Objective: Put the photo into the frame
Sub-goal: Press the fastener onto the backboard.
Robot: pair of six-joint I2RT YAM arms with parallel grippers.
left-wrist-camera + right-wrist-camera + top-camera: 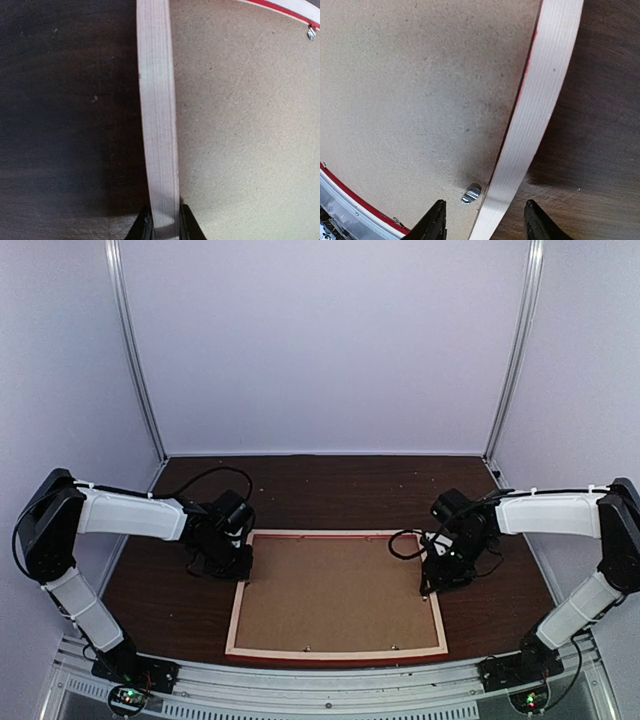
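The frame (238, 615) lies face down on the table, pale wood back up, with a thin red edge showing along its far side. A brown backing board (335, 595) fills it, so the photo is hidden. My left gripper (238, 562) is at the frame's left rail near the far corner. In the left wrist view the gripper (164, 220) is shut on that pale rail (159, 125). My right gripper (432, 585) is over the right rail. In the right wrist view it (485, 205) stands open, straddling the rail (535, 115) with gaps on both sides.
A small metal turn clip (471, 193) sits on the backing board (420, 90) just inside the right rail. Another clip (311, 33) shows near the far rail. Dark wooden table (330, 490) surrounds the frame; a metal rail (330, 685) runs along the near edge.
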